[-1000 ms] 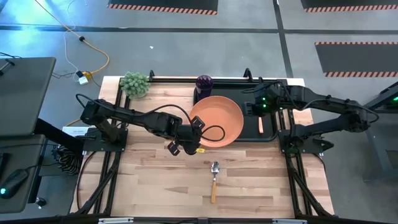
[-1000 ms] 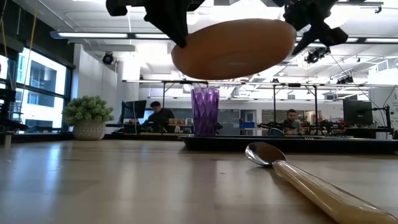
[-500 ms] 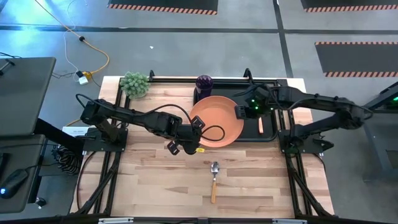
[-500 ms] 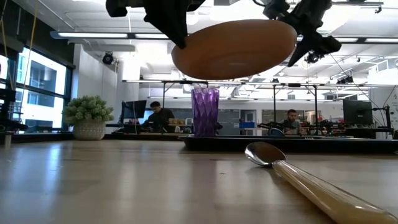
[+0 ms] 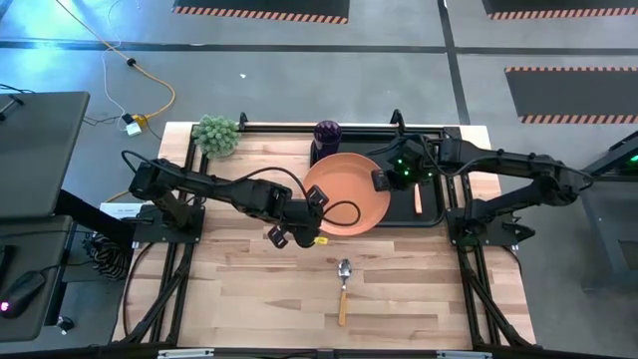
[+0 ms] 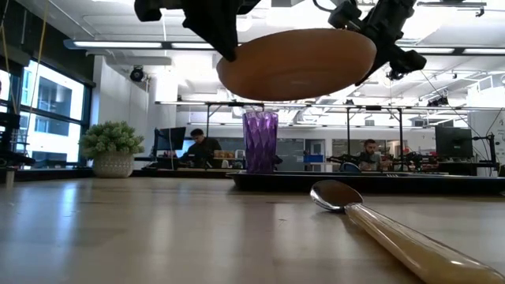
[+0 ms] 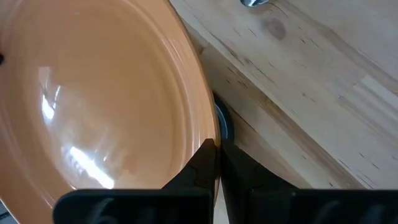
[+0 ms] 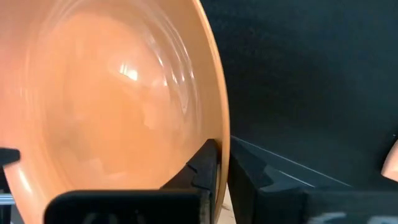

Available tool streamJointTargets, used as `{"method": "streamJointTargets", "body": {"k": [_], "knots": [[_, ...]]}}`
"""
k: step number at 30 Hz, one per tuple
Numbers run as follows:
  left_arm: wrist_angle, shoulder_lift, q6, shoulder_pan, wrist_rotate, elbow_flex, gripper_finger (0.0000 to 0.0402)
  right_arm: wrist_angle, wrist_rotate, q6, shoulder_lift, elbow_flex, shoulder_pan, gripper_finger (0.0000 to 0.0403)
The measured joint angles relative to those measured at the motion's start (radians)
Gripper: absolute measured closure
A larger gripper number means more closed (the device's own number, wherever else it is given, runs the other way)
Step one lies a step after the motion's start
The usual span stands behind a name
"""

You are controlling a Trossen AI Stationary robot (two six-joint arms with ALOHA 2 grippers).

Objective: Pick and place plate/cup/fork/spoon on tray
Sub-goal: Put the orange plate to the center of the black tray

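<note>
From above, the black tray (image 5: pixel 431 204) sits at the bench's far right edge. The purple cup (image 5: pixel 327 133) stands at the tray's far left corner, and the fork (image 5: pixel 418 200) lies on its right half. The orange plate (image 5: pixel 346 193) is over the tray's left end and the bare bench beside it. The left claw (image 5: pixel 312 211) pinches its near-left rim and the right claw (image 5: pixel 385 179) is at its far-right rim. The spoon (image 5: pixel 343 287) lies alone toward the near edge, and a green plant ball (image 5: pixel 216 135) sits at the far left corner.

The level view alone shows the plate (image 6: pixel 296 65) raised clear of the bench, above the cup (image 6: pixel 260 141) and the spoon (image 6: pixel 387 229).

At the left wrist, the rim of the plate (image 7: pixel 93 106) is clamped between that claw's closed fingers (image 7: pixel 202 168), over the tray's edge.

At the right wrist, the rim of the plate (image 8: pixel 106 112) passes between that claw's fingers (image 8: pixel 208 165), which grip it over the tray's black floor (image 8: pixel 311 81).
</note>
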Motion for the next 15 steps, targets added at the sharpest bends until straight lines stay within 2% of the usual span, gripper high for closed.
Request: {"method": "streamJointTargets", "body": {"k": [7, 15], "knots": [[0.003, 0.000, 0.003, -0.002, -0.063, 0.000, 0.0377, 0.000, -0.001, 0.004, 0.000, 0.000, 0.000, 0.0396], [0.003, 0.000, -0.001, -0.001, -0.072, 0.000, 0.0329, 0.003, -0.006, 0.006, 0.000, 0.000, 0.000, 0.0401]]}}
